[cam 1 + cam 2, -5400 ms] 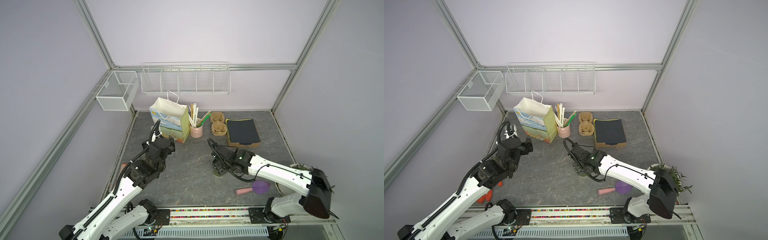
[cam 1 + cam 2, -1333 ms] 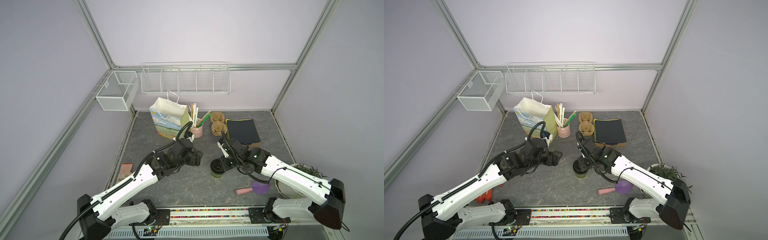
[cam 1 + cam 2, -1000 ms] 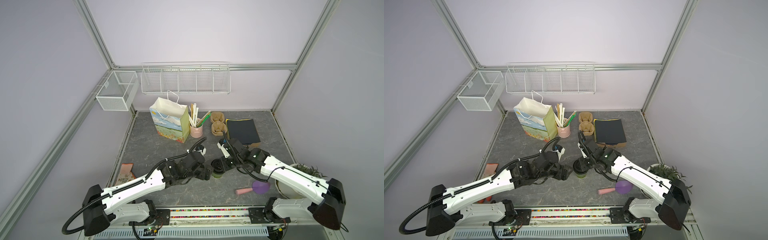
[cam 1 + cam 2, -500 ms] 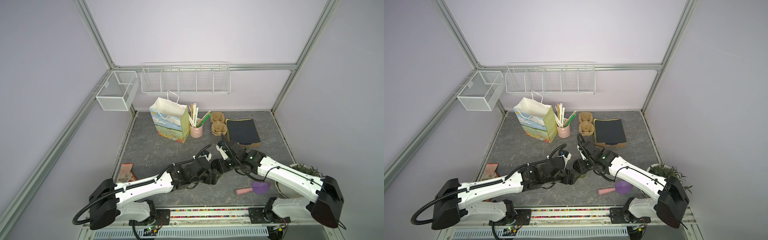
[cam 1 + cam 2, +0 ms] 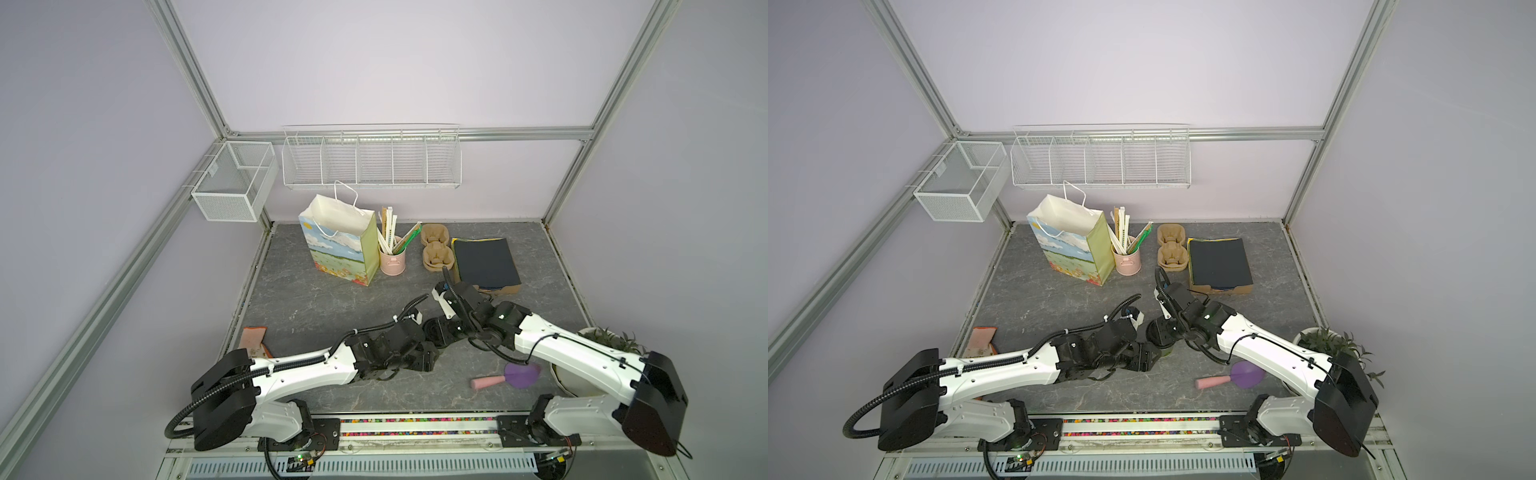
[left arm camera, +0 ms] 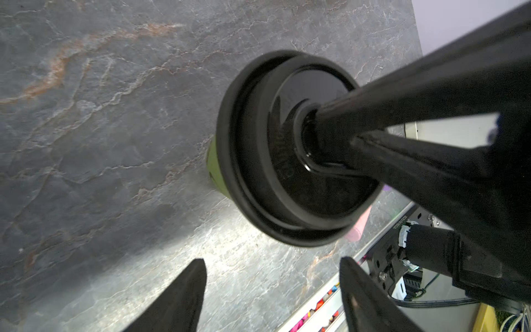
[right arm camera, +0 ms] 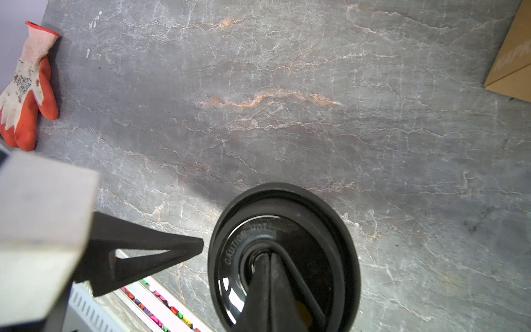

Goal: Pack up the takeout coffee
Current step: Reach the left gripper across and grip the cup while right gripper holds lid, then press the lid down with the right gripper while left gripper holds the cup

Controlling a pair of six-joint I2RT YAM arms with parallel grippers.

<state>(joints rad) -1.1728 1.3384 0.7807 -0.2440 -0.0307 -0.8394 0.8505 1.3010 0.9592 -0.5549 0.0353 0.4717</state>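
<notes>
Standing upright on the grey stone-patterned table, the takeout coffee is near the front middle in both top views, well apart from the paper gift bag at the back. It is a green cup with a black lid fitted on. The right gripper has its fingers pressed together with nothing between them, and the tips rest in the sunken middle of the lid. The left gripper is wide, just beside the cup and not touching it.
</notes>
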